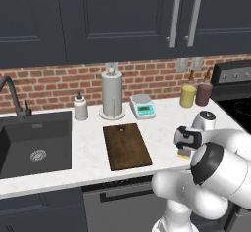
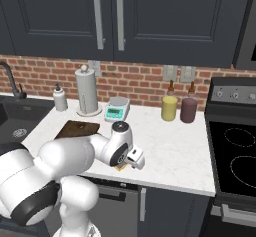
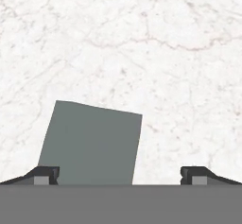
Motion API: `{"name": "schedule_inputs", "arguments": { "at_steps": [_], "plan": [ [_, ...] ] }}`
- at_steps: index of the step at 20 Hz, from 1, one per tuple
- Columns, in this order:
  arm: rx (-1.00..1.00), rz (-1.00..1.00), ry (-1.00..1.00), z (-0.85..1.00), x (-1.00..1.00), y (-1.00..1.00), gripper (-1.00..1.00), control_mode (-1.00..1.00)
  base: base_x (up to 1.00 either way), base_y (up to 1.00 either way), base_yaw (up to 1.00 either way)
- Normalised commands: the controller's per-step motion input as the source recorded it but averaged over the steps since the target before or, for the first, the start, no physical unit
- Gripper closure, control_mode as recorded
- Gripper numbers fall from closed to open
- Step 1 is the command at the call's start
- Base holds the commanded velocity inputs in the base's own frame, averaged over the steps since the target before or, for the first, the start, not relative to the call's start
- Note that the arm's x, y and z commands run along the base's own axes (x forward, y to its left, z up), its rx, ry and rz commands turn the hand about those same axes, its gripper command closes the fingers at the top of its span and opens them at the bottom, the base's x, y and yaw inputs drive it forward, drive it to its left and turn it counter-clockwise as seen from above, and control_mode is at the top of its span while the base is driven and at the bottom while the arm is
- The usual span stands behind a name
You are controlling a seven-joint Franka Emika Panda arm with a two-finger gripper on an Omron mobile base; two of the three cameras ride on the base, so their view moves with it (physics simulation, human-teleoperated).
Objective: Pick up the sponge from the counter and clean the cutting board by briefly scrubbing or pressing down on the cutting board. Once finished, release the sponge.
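Observation:
The sponge [image 3: 92, 142] lies flat on the white counter [image 3: 142, 38], grey-green scrub face up. My gripper [image 3: 120, 175] hangs open just above it, pointing straight down. The sponge sits off to the left, partly under the left fingertip [image 3: 45, 175] and well apart from the right one. In the left base view a yellow edge of the sponge [image 1: 184, 154] peeks out under my hand, near the counter's front edge. The dark brown cutting board [image 1: 126, 147] lies to the left of the sponge with nothing on it. The right base view shows the sponge [image 2: 121, 168] below my hand and the board [image 2: 77, 128] partly hidden behind my arm.
A dark sink [image 1: 34, 145] with a faucet is set into the counter at the left. Along the brick wall stand a soap bottle [image 1: 81, 107], a paper towel roll [image 1: 112, 95], a kitchen scale [image 1: 142, 106], a yellow jar [image 1: 188, 96] and a dark red jar [image 1: 204, 94]. A black stove [image 2: 235, 151] borders the counter's right end.

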Motion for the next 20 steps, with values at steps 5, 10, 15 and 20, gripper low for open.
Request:
{"name": "schedule_inputs", "arguments": {
  "at_steps": [5, 10, 15, 20],
  "plan": [
    [0.00, 0.00, 0.00, -0.35, 0.10, 0.00, -1.00, -1.00, 0.00, 0.00, 0.00],
    [0.00, 0.00, -0.02, -0.34, 0.11, 0.07, -1.00, -1.00, 0.00, 0.00, 0.00],
    [0.00, 0.01, -0.06, -0.24, 0.02, 0.29, -1.00, -1.00, 0.00, 0.00, 0.00],
    [0.00, 0.01, -0.03, -0.29, 0.00, 0.38, -1.00, -1.00, 0.00, 0.00, 0.00]
  ]
}}
